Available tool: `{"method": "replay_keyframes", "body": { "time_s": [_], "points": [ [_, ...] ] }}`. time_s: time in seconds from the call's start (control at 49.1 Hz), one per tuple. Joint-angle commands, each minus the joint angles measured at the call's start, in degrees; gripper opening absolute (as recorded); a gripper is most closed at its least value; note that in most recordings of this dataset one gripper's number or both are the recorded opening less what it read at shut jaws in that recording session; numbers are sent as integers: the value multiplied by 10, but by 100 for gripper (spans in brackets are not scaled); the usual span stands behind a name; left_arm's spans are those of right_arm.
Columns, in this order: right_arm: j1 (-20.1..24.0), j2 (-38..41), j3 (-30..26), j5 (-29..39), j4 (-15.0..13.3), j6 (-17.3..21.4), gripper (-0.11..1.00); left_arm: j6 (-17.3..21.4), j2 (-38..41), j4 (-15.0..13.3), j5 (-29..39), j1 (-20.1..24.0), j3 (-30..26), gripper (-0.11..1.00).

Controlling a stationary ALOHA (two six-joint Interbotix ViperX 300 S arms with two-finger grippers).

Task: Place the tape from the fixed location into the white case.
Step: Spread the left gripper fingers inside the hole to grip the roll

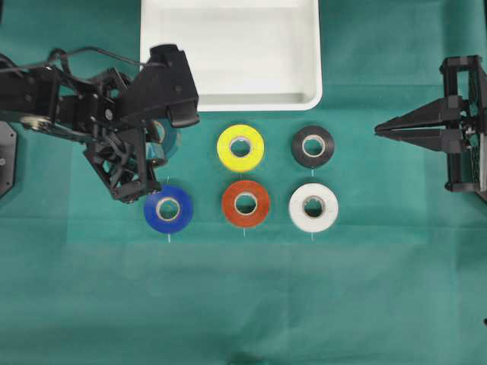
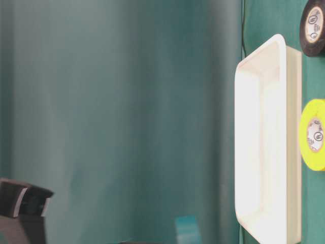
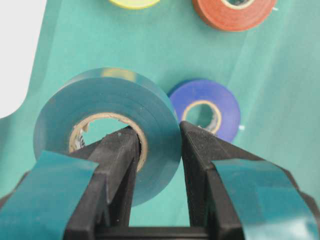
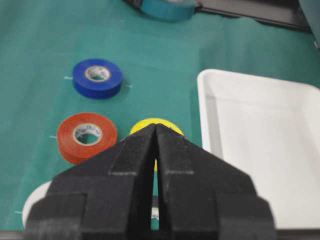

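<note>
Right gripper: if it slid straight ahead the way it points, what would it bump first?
Probably the black roll, which lies directly ahead of the shut right gripper in the overhead view. How high the gripper rides is unclear, so it might pass over the roll.

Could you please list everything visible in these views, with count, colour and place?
teal tape: one, teal, gripped by the left tool, one finger through its core
white case: one, white, top centre
yellow tape: one, below the case
black tape: one, right of yellow
blue tape: one, front row, left
red tape: one, front row, middle
white tape: one, front row, right
green cloth: covers the table
left tool: black, shut on teal tape
right tool: black, shut, far right
</note>
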Motion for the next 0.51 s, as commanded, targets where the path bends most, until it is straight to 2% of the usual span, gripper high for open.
{"method": "replay_keyframes", "body": {
  "time_s": [0.0,0.326,0.489],
  "points": [
    [0,4,-15,-5,0,-1,0,1,-19,4,18,-3,-29,22],
    [0,5,-15,-5,0,0,0,38,-36,5,62,-4,-73,22],
    [0,5,-15,-5,0,0,0,41,-36,6,79,-4,-85,22]
  ]
}}
